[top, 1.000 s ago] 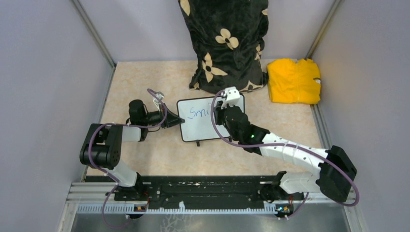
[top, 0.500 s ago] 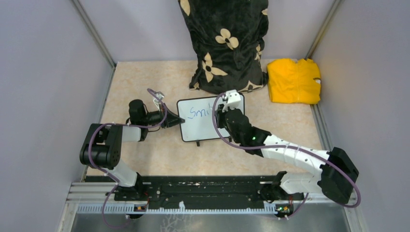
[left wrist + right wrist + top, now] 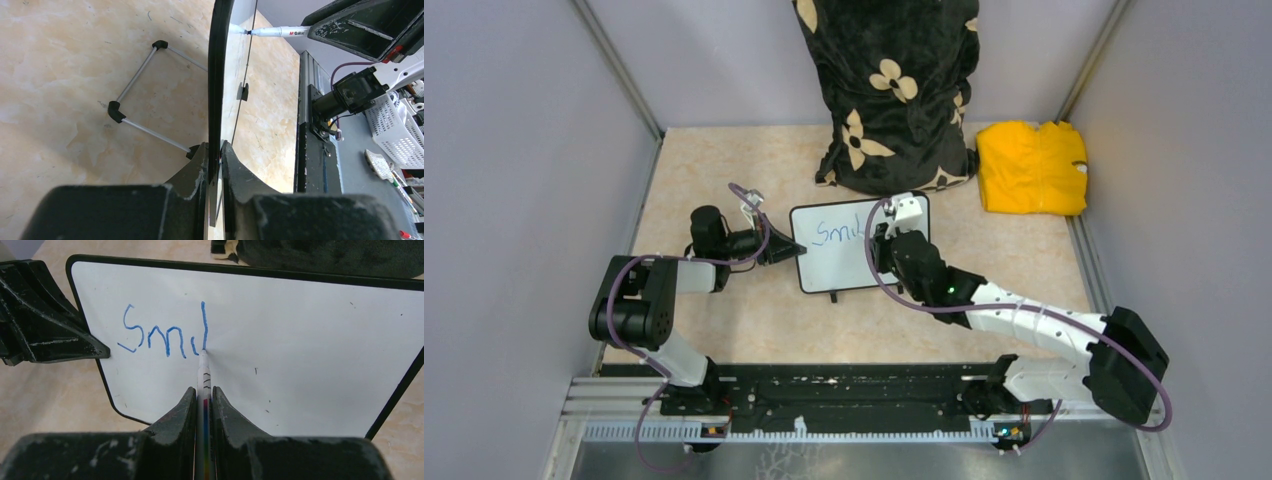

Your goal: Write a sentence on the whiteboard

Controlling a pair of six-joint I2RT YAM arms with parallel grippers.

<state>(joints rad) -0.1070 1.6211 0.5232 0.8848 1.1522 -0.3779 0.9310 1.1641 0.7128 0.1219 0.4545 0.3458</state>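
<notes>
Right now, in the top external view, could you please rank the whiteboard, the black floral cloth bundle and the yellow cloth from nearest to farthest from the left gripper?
1. whiteboard: clamped at its left edge by the left gripper.
2. black floral cloth bundle: at the back, centre.
3. yellow cloth: in the back right corner.

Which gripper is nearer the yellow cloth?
Right. The right gripper, holding the marker at the whiteboard's right half, sits left of the yellow cloth; the left gripper clamps the whiteboard's left edge, farther off.
</notes>
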